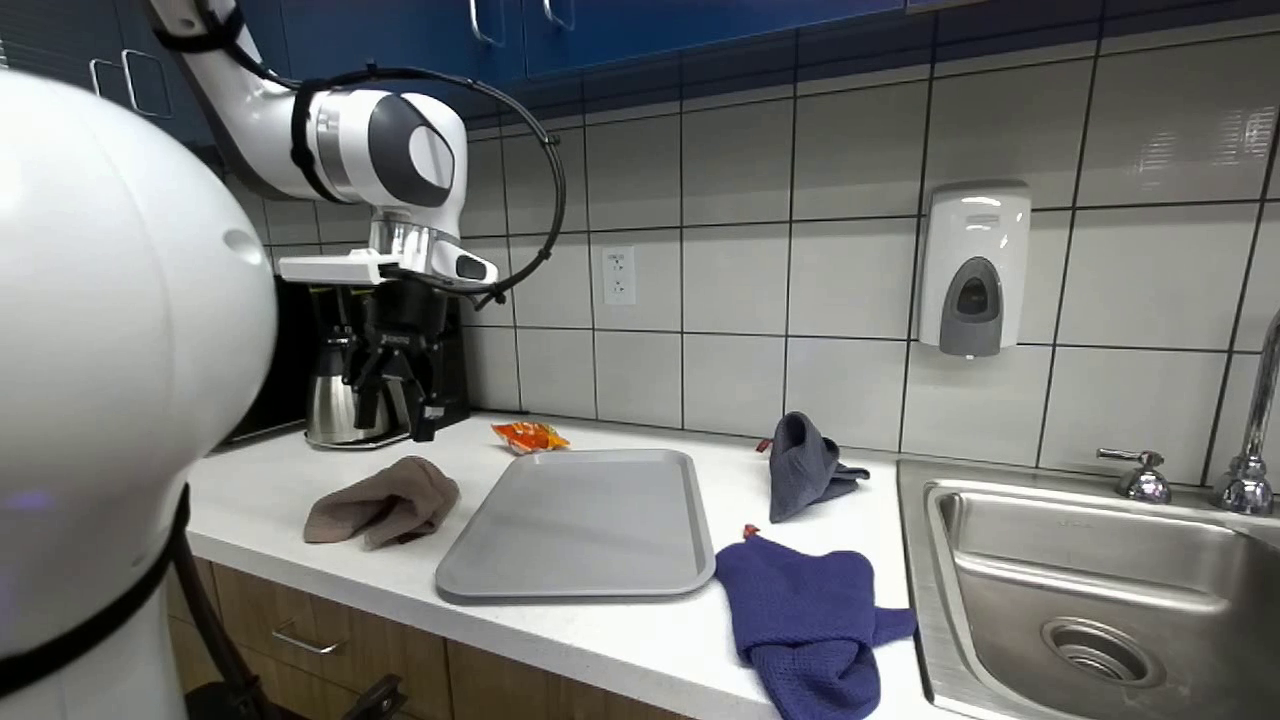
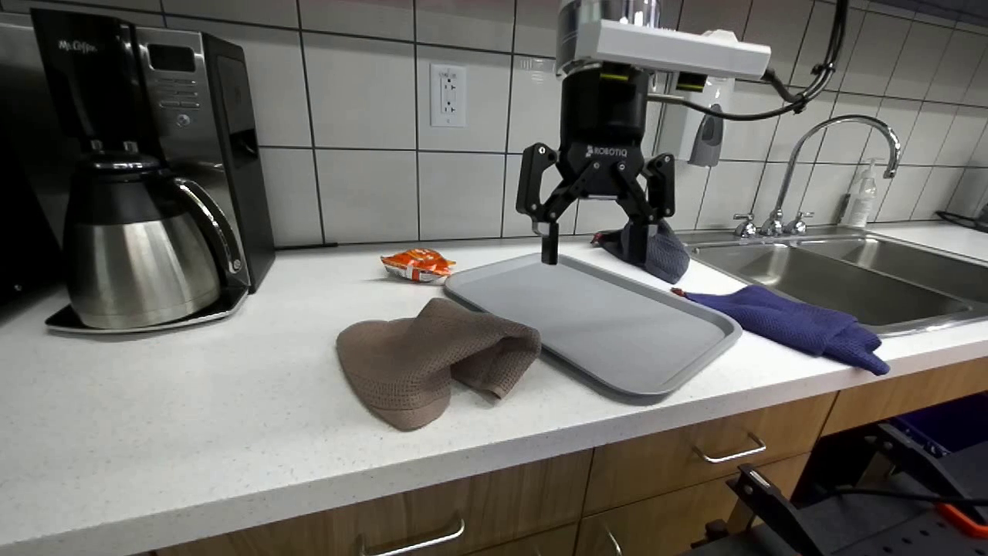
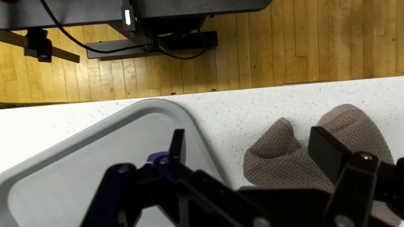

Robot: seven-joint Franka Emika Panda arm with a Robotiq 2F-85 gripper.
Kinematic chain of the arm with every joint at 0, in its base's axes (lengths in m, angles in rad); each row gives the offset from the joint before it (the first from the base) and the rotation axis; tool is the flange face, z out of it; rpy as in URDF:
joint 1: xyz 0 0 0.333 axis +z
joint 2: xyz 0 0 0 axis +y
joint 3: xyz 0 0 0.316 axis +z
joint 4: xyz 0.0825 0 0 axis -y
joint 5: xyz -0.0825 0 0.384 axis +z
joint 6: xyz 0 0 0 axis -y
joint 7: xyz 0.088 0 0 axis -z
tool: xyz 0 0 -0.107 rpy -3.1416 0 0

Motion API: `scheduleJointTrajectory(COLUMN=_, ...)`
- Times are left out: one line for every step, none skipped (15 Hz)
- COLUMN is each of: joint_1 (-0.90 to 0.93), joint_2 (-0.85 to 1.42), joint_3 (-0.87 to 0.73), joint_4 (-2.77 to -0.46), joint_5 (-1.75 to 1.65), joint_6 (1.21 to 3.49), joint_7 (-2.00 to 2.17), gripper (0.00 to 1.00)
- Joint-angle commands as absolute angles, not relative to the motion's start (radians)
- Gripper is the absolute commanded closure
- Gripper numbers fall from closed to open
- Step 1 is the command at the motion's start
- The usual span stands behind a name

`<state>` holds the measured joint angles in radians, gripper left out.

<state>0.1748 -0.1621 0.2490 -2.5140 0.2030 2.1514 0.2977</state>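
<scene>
Plainly empty, the wide-spread hand (image 2: 593, 255) hangs above the counter (image 2: 216, 409) between tray (image 2: 617, 328) and cloth (image 2: 421, 355).

Through the views I get two things nearest my gripper (image 2: 593, 245), which hangs above and apart from both; the brown cloth (image 2: 417, 355) lies crumpled on the white speckled countertop (image 2: 193, 417), its weave waffle-like, one part arched up over a hollow and a rounded flap spread out low at one end; just beside it I see the gray tray (image 1: 590, 530), a rectangle with rounded corners and a low raised rim; it rests flat, face up, with a corner close to the countertop's front edge; my wrist view shows a narrow strip of countertop between cloth and tray.
</scene>
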Motion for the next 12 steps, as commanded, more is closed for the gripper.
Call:
scheduleJointTrajectory(joint_1=0.198, joint_2=-0.085, joint_3=0.24, joint_4=-2.465, joint_5=0.235, joint_6=2.175, joint_7=0.248, gripper=0.0)
scheduleJointTrajectory(joint_1=0.201, joint_2=-0.063, joint_3=0.241, joint_4=-2.454, joint_5=0.233, joint_6=2.183, joint_7=0.25, gripper=0.0)
scheduleJointTrajectory(joint_1=0.204, joint_2=-0.043, joint_3=0.242, joint_4=-2.445, joint_5=0.234, joint_6=2.194, joint_7=0.247, gripper=0.0)
scheduleJointTrajectory(joint_1=0.207, joint_2=-0.023, joint_3=0.242, joint_4=-2.436, joint_5=0.236, joint_6=2.203, joint_7=0.244, gripper=0.0)
scheduleJointTrajectory(joint_1=0.209, joint_2=-0.001, joint_3=0.242, joint_4=-2.425, joint_5=0.235, joint_6=2.212, joint_7=0.243, gripper=0.0)
scheduleJointTrajectory(joint_1=0.211, joint_2=0.018, joint_3=0.242, joint_4=-2.415, joint_5=0.235, joint_6=2.217, joint_7=0.24, gripper=0.0)
scheduleJointTrajectory(joint_1=0.213, joint_2=0.034, joint_3=0.242, joint_4=-2.407, joint_5=0.233, joint_6=2.223, joint_7=0.239, gripper=0.0)
scheduleJointTrajectory(joint_1=0.214, joint_2=0.052, joint_3=0.243, joint_4=-2.396, joint_5=0.227, joint_6=2.223, joint_7=0.241, gripper=0.0)
scheduleJointTrajectory(joint_1=0.217, joint_2=0.068, joint_3=0.244, joint_4=-2.388, joint_5=0.218, joint_6=2.225, joint_7=0.245, gripper=0.0)
scheduleJointTrajectory(joint_1=0.22, joint_2=0.082, joint_3=0.244, joint_4=-2.377, joint_5=0.217, joint_6=2.223, joint_7=0.243, gripper=0.0)
scheduleJointTrajectory(joint_1=0.223, joint_2=0.098, joint_3=0.245, joint_4=-2.367, joint_5=0.215, joint_6=2.226, joint_7=0.243, gripper=0.0)
scheduleJointTrajectory(joint_1=0.225, joint_2=0.112, joint_3=0.245, joint_4=-2.356, joint_5=0.215, joint_6=2.226, joint_7=0.24, gripper=0.0)
